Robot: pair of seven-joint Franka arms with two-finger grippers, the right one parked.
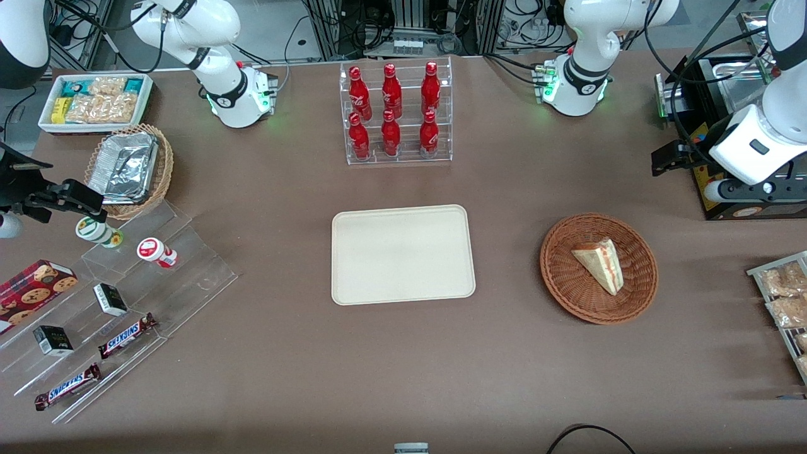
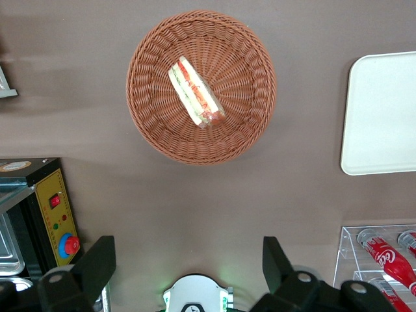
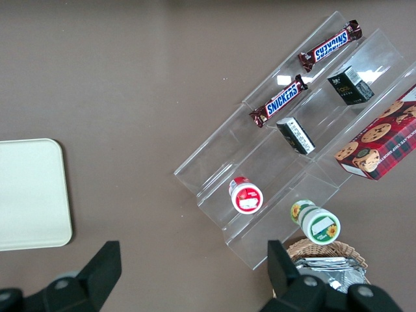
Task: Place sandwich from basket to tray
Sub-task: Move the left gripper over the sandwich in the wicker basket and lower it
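Note:
The sandwich (image 1: 599, 261) (image 2: 195, 94), a pale wedge with a red and green filling stripe, lies in the round reddish-brown wicker basket (image 1: 561, 287) (image 2: 149, 123). The plain beige tray (image 1: 403, 255) (image 2: 383, 110) (image 3: 29, 195) lies flat at the table's middle, beside the basket toward the parked arm's end. My left gripper (image 1: 669, 159) (image 2: 188, 260) hangs open above the table, farther from the front camera than the basket and apart from it. Nothing is between its black fingers (image 2: 97, 266).
A clear rack of red bottles (image 1: 396, 113) (image 2: 383, 253) stands farther back than the tray. A black appliance (image 1: 725, 189) (image 2: 39, 214) sits close beside the gripper. Snack packets (image 1: 785, 296) lie at the working arm's end. A stepped clear shelf (image 1: 126, 302), tan foil basket (image 1: 129, 167) and white bin (image 1: 94, 101) are at the parked arm's end.

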